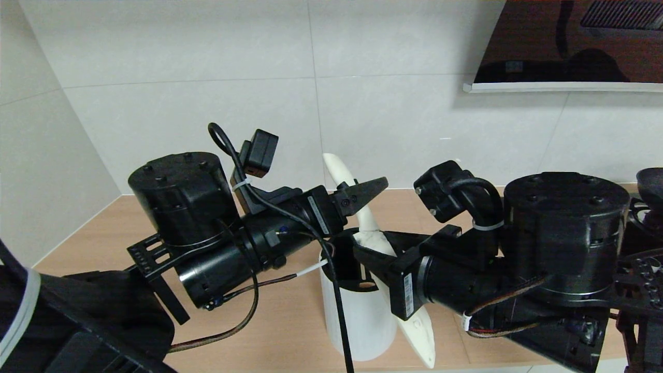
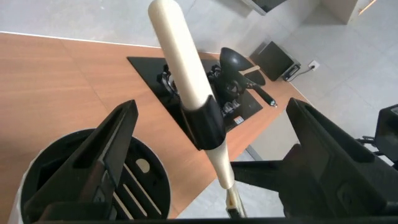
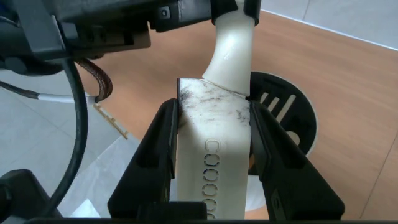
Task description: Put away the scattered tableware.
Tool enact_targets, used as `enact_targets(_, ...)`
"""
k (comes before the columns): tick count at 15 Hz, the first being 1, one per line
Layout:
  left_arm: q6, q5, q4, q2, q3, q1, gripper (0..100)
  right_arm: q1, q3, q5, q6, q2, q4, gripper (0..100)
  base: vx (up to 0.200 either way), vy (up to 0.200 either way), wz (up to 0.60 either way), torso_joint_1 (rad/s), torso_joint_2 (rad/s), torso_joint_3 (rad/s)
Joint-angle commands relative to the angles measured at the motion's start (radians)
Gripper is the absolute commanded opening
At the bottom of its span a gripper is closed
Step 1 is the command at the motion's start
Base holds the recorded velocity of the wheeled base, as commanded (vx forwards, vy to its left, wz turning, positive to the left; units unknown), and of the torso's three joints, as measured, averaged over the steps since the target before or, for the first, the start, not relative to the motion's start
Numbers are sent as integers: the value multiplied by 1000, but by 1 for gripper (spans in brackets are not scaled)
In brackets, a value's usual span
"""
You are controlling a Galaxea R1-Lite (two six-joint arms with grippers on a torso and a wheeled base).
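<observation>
The left gripper (image 2: 211, 109) hangs with its fingers spread wide on either side of the cream handle of a white spatula (image 1: 336, 168), not gripping it, above a wooden counter (image 1: 103, 233). The spatula stands tilted over a white utensil holder (image 1: 362, 321) with a black slotted insert, its blade hanging down outside the holder's wall. To the right, the right gripper (image 3: 214, 106) is clamped on the spatula's smudged blade.

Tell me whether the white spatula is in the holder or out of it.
Out. The right hand grips the spatula above the holder; its blade hangs outside the rim.
</observation>
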Motion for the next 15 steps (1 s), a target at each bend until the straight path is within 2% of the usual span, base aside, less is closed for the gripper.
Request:
enact_targets(1,0,0,0,0,-1,0,100,5,3,0,0,4,0,0,0,0,0,0,0,0)
enact_targets(2,0,0,0,0,-1,0,0,5,3,0,0,4,0,0,0,0,0,0,0,0)
enact_targets(15,-2,-9,1,0,0,-5,0,5,4,-3,3,-3,0,0,0,0,0,0,0,0)
